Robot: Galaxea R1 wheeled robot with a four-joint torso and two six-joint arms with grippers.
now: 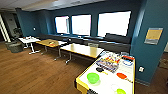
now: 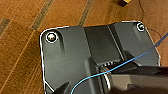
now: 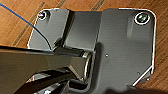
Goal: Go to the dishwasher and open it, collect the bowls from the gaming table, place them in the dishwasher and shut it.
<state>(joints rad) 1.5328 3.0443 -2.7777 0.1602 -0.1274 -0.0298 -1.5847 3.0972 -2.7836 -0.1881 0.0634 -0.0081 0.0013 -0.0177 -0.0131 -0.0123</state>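
The gaming table [image 1: 81, 82], with a glossy white top and yellow sides, stands at the lower right of the head view, close in front of me. A green bowl [image 1: 93, 77] sits near its left front corner. An orange-red paddle [image 1: 121, 75] lies further right, and a yellow-green bowl [image 1: 121, 91] is at the front edge. The dishwasher is out of view. Both wrist views look down past the robot's dark plate onto the wooden floor [image 2: 20, 50].
A tray of colourful items [image 1: 108, 62] and a blue plate [image 1: 127, 62] sit at the gaming table's far end. Wooden tables [image 1: 82, 50] line a dark bench under the windows, with a white table [image 1: 28, 40] and grey poufs [image 1: 16, 47] at the left. Open wooden floor [image 1: 37, 72] spreads to the left.
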